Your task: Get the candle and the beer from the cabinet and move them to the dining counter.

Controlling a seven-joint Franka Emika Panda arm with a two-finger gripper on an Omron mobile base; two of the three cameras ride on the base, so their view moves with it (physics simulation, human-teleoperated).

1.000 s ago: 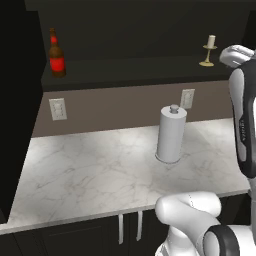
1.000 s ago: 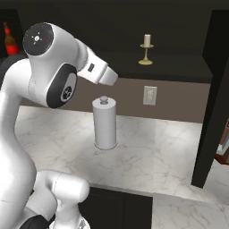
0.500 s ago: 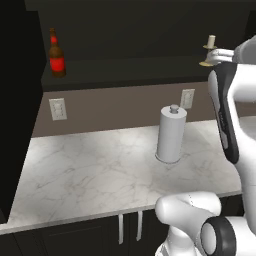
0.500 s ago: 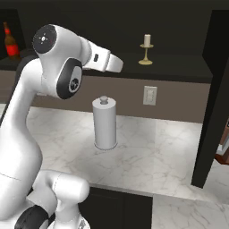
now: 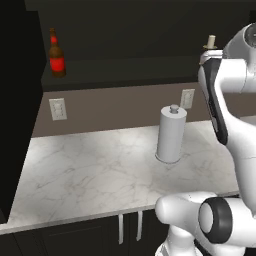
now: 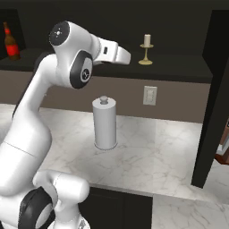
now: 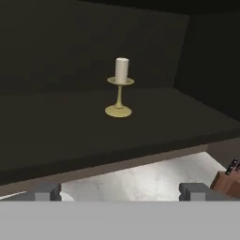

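We see the candle (image 7: 121, 87) upright on the cabinet (image 7: 70, 126) shelf, apart from the wide-open gripper (image 7: 121, 191); beer (image 5: 56, 54) well left, label perhaps red

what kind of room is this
Most likely a home kitchen, and a rendered one. A marble worktop runs along the wall with a paper towel roll standing on it, wall sockets sit above it, and a dark open cabinet holds a beer bottle and a candle.
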